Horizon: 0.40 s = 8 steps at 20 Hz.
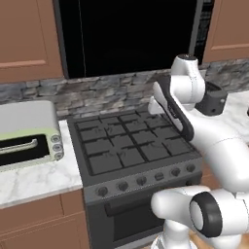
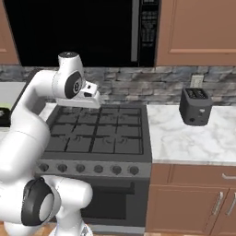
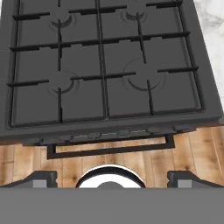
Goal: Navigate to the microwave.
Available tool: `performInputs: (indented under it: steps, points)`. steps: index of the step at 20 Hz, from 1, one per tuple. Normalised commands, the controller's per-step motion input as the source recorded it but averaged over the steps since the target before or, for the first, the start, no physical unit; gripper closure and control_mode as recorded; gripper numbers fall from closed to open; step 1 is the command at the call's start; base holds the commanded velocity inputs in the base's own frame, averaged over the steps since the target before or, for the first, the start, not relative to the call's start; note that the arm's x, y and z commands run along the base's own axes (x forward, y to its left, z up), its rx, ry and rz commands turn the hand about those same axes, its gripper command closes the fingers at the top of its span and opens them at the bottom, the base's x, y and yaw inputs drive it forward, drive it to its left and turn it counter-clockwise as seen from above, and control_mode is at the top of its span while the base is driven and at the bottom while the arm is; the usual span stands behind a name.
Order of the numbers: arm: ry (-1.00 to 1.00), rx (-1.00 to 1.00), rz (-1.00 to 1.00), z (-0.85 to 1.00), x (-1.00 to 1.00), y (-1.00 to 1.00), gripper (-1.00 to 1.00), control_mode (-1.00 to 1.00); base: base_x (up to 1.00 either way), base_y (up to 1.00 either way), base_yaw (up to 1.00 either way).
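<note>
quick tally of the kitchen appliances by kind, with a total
Large black built-in microwave with glossy glass door: 1
Grey gas stove with black grates: 1
Light green and grey toaster oven with bar handle: 1
Dark grey two-slot toaster: 1
Total: 4

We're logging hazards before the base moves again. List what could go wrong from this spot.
1. The arm is folded over the gas stove; driving closer could knock it against the grates.
2. The microwave hangs directly above, so raising the arm may strike its door.
3. Sideways drift could clip the toaster or toaster oven.
</note>
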Motion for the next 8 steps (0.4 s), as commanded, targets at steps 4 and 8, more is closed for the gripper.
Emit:
performInputs:
  steps: [4, 8]
  points:
    - [0.0, 0.0, 0.0, 0.0, 0.0, 0.0, -1.0, 1.0, 0.91, 0.2, 0.0]
    - [0.0, 0.0, 0.0, 0.0, 0.0, 0.0, -1.0, 1.0, 0.22, 0.05, 0.0]
